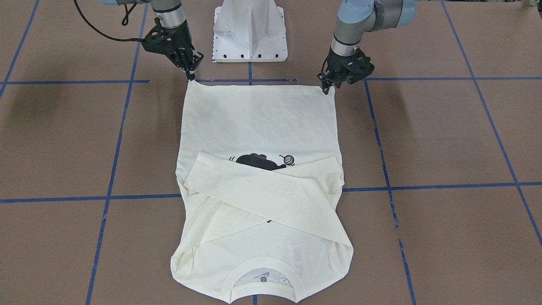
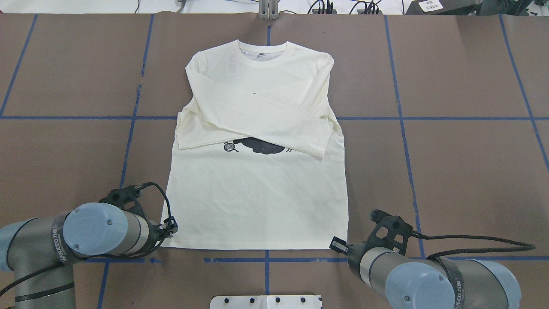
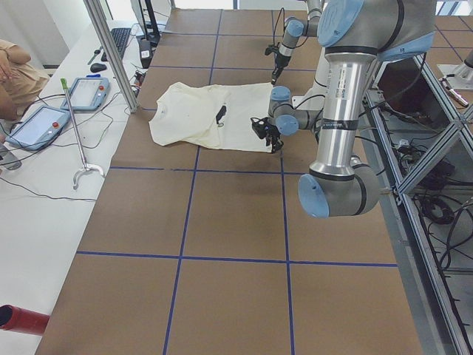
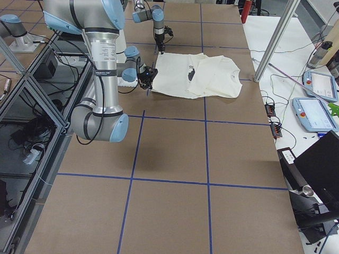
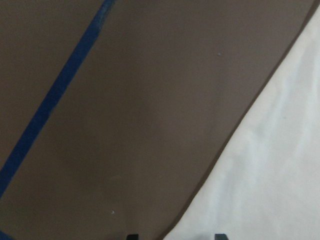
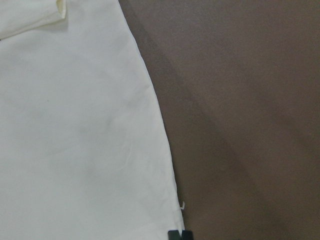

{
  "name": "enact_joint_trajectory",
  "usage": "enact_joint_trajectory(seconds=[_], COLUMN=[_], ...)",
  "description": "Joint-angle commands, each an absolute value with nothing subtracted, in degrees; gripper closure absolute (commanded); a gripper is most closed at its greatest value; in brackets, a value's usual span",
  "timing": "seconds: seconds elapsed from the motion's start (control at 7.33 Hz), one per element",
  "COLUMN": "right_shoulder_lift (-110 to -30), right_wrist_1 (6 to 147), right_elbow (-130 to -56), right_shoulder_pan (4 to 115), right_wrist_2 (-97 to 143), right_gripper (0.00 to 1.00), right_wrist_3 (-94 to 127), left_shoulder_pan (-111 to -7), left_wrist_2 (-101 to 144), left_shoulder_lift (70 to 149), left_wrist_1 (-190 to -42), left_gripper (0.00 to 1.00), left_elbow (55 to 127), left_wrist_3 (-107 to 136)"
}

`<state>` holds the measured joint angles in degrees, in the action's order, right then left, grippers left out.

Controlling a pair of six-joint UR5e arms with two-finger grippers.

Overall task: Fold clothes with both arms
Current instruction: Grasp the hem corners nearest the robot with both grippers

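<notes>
Overhead exterior: one T-shirt [image 2: 257, 201]; left pincer [image 1: 326, 88] gapes astride its corner, right pincer [image 1: 191, 75] pinches it.

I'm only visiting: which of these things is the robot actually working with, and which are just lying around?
Part of the job:
shirt
left gripper, at one hem corner
right gripper, at the other hem corner

Just lying about:
tablets
keyboard
hooked stick
red tube
white base
</notes>
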<state>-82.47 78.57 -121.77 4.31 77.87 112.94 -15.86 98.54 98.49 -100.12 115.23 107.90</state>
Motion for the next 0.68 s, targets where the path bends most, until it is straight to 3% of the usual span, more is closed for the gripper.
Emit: enact_joint_trajectory(seconds=[0.0, 0.27, 0.55], right_shoulder_lift=[-82.4, -82.4, -82.4], right_wrist_1=[78.6, 78.6, 78.6], right_elbow=[-121.8, -122.0, -122.1], right_shoulder_pan=[4.3, 4.3, 4.3], right_wrist_2=[77.8, 77.8, 77.8], right_gripper=[1.00, 1.00, 1.00], right_wrist_3=[112.9, 113.0, 113.0], left_shoulder_pan=[-15.3, -15.2, -14.9], left_wrist_2=[98.4, 98.5, 98.7], left_shoulder_lift=[97.7, 97.6, 97.7], left_wrist_1=[-100.0, -99.7, -99.7], left_gripper=[0.49, 0.98, 1.00], left_elbow=[115.2, 115.4, 115.4], left_wrist_3=[107.9, 107.8, 107.8])
